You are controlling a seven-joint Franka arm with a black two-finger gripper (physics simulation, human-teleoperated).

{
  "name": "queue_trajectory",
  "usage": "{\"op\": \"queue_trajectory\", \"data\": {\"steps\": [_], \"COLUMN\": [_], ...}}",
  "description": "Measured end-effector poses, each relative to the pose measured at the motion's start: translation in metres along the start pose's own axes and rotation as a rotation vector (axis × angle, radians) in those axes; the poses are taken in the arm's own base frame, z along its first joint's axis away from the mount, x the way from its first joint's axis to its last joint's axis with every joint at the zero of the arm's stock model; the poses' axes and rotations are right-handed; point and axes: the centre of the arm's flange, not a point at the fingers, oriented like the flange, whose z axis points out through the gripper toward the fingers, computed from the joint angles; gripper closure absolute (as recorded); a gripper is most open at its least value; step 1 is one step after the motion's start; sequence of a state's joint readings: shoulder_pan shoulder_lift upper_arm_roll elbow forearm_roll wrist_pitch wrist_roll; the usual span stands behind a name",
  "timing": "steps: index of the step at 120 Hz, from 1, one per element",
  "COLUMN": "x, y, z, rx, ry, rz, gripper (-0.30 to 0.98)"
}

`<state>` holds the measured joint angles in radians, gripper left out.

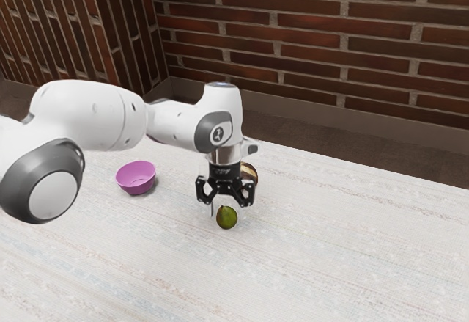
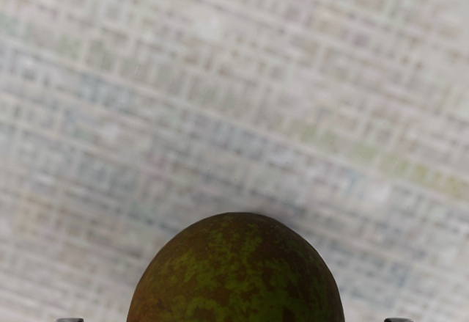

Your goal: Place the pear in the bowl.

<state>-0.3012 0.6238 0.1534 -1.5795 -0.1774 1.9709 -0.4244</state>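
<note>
The arm's big rounded joint point(image 1: 53, 194), white with a grey ring, was nearest the camera, at the exterior view's left. Behind it the white arm point(image 1: 95, 115) ran across above the tabletop point(image 1: 344, 263), a pale, woven-looking surface with faint streaks of colour. Beyond rose a wall point(image 1: 322, 43) of reddish-brown brick with light mortar, forming a corner at the exterior view's left; a grey baseboard point(image 1: 330, 116) ran along its foot, above a dark brown floor point(image 1: 366, 142).

The pink bowl point(image 1: 136, 178) stood upright on the tabletop, nearer its far edge than the pear was. The arm stretched on past the bowl toward the exterior view's right, bent at the wrist, and pointed its black claw point(image 1: 226, 203) straight down. The claw was spread wide, its fingers to either side of the pear point(image 1: 226, 218) with a gap at each side. The pear, mottled green and brown, was right under the claw, outside the bowl and well apart from it. Just beyond the claw, toward the tabletop's far edge, was a rounded brown thing with a pale band point(image 1: 250, 174), partly hidden.
</note>
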Motion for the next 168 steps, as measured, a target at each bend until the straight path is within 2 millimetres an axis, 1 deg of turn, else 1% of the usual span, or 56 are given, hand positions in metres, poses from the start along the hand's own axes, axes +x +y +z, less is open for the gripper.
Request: {"op": "queue_trajectory", "data": {"steps": [25,45,65,83,96,104,112,128,135,145,155,168], "x": [0.002,0.003,0.004,0.004,0.004,0.006,0.013,0.031,0.039,0.052,0.063,0.073], "y": [-0.003,-0.003,-0.003,-0.004,-0.006,-0.013,-0.031,-0.081,-0.106,-0.151,-0.195,-0.242], "z": [0.012,0.015,0.013,0.009,-0.002,-0.014,-0.027,-0.053,-0.064,-0.078,-0.083,-0.082], "rx": [-0.006,-0.011,-0.014,-0.017,-0.026,-0.035,-0.047,-0.079,-0.093,-0.113,-0.127,-0.136], "ry": [-0.010,-0.007,-0.002,0.003,0.016,0.030,0.043,0.070,0.082,0.099,0.105,0.102], "rz": [-0.034,-0.049,-0.060,-0.068,-0.073,-0.085,-0.112,-0.189,-0.227,-0.295,-0.361,-0.431], "gripper": [0.26,0.32,0.36,0.38,0.39,0.40,0.41,0.42,0.43,0.44,0.44,0.45]}}
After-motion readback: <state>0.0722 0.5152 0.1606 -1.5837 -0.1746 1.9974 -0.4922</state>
